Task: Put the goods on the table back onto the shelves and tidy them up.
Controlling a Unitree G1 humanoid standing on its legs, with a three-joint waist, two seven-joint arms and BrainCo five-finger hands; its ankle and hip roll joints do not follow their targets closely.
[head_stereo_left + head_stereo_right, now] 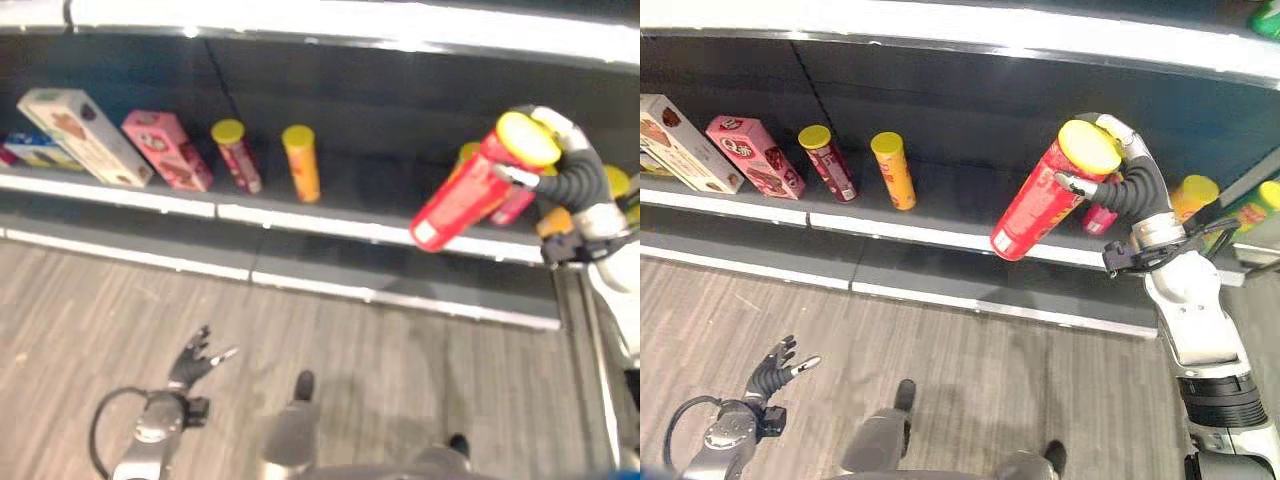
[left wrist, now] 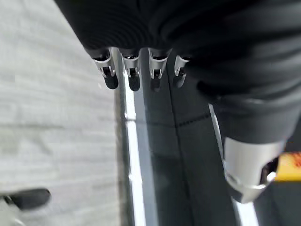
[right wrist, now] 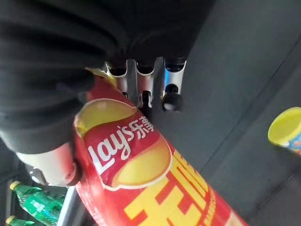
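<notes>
My right hand (image 1: 1132,188) is shut on a tall red crisp can (image 1: 1040,205) with a yellow lid. It holds the can tilted, lid up, in front of the right part of the dark shelf (image 1: 330,225). In the right wrist view the fingers (image 3: 146,80) curl round the can (image 3: 155,188) near its top. My left hand (image 1: 195,360) hangs low over the wooden floor at the lower left, open and holding nothing, its fingers (image 2: 131,75) straight in the left wrist view.
On the shelf stand a cream box (image 1: 85,135), a pink box (image 1: 165,150), a dark red can (image 1: 238,155) and an orange can (image 1: 302,163). Behind the held can are a magenta can (image 1: 1100,215) and an orange can (image 1: 1190,195). Green bottles (image 3: 28,200) stand further right.
</notes>
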